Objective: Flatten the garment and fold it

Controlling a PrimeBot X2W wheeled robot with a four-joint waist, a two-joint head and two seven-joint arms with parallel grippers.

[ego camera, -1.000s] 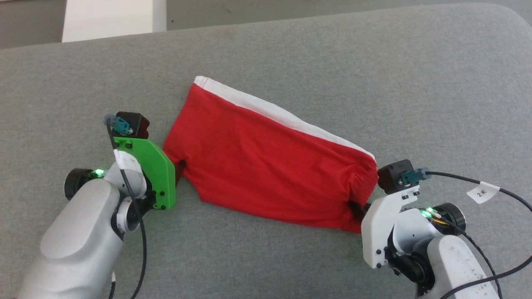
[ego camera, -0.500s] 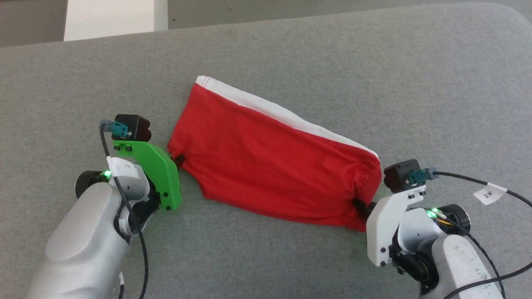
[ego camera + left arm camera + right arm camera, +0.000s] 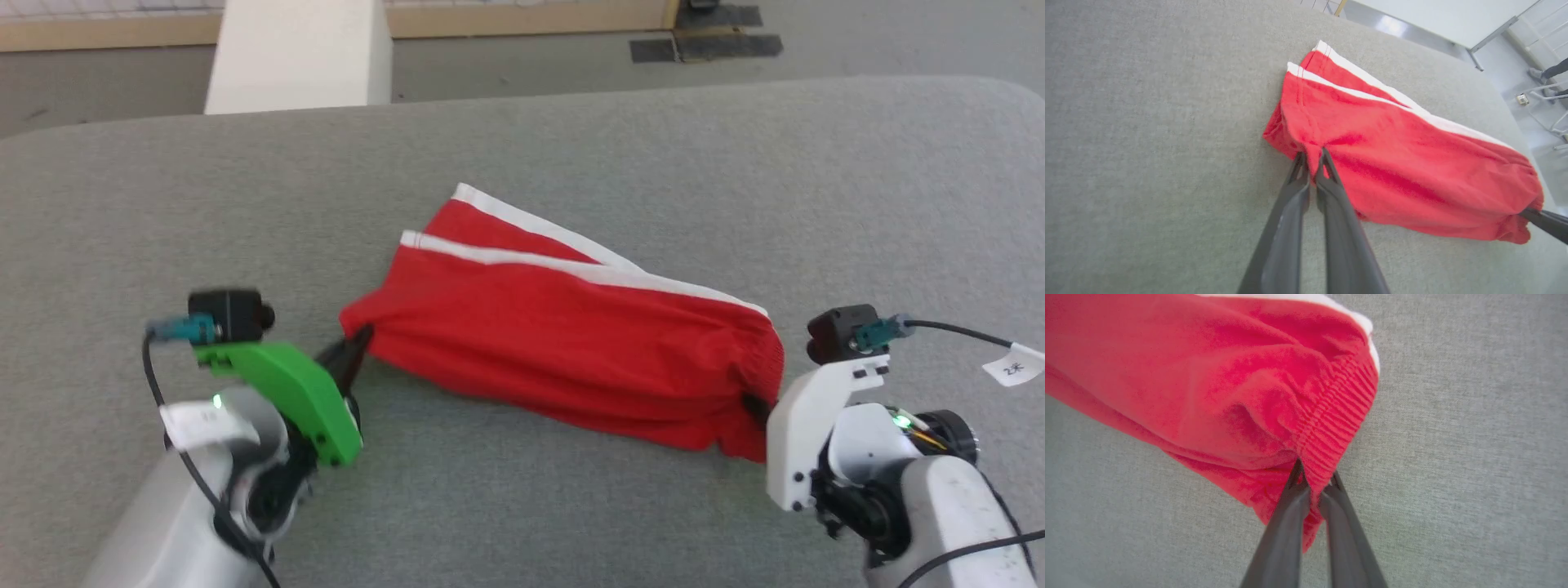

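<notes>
The garment (image 3: 571,343) is a pair of red shorts with white side stripes, lying across the grey padded table (image 3: 571,147). Its near edge is raised off the surface at both ends, and the far leg hem shows behind the near one. My left gripper (image 3: 355,347) is shut on the leg-hem end; in the left wrist view the garment (image 3: 1392,155) puckers between the closed fingertips of the left gripper (image 3: 1312,157). My right gripper (image 3: 755,404) is shut on the gathered waistband; in the right wrist view the ribbed elastic of the garment (image 3: 1241,396) is pinched in the right gripper (image 3: 1314,477).
Grey padded surface spreads on all sides of the shorts. Beyond the table's far edge are the floor, a white post (image 3: 298,53) and dark tape marks (image 3: 706,45). A cable with a white tag (image 3: 1012,363) trails from my right wrist.
My left gripper has closed on the leg hem. Both grippers have lifted the near edge, so the garment bunches and the far leg hem now shows. The head camera has tilted up.
</notes>
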